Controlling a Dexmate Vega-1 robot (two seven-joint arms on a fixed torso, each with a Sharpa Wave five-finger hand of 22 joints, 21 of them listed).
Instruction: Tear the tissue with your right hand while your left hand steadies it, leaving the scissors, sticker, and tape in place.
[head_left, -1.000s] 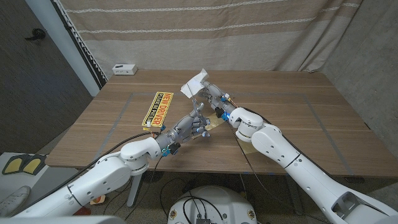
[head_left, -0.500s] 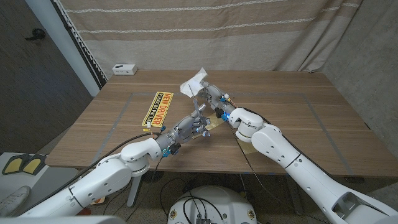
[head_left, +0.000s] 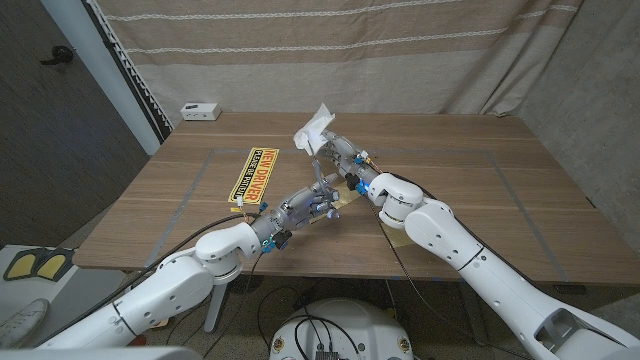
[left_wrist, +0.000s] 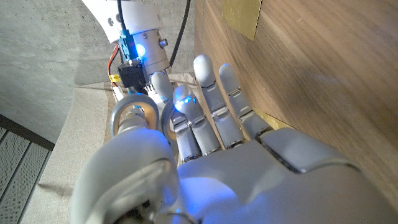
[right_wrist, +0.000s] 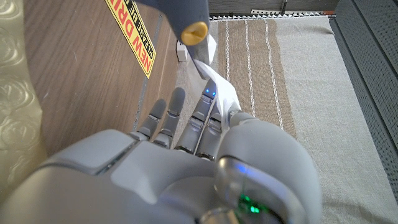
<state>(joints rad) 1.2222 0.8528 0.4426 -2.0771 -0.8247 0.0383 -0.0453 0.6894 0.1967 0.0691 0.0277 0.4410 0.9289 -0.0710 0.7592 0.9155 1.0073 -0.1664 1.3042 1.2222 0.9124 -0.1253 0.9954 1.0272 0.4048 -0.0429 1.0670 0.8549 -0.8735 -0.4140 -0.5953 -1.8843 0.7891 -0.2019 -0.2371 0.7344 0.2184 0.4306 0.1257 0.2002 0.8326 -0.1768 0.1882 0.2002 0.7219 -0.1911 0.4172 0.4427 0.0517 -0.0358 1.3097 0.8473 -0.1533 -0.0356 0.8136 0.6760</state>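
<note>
While your right hand (head_left: 335, 150) pinches the white tissue (head_left: 312, 131) above mid-bench (head_left: 470, 190), your left hand (head_left: 312, 197) holds scissors at it, sticker (head_left: 251, 175) near the left edge.

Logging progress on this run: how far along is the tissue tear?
Done: the right hand holds the white tissue raised off the table. In hand: the left hand sits just below, but its contact with the tissue can't be judged. Left: no tear visible. The yellow sticker lies in place.

Sticker (head_left: 250, 175) lies on table (head_left: 470, 190), left of tissue (head_left: 312, 131).
</note>
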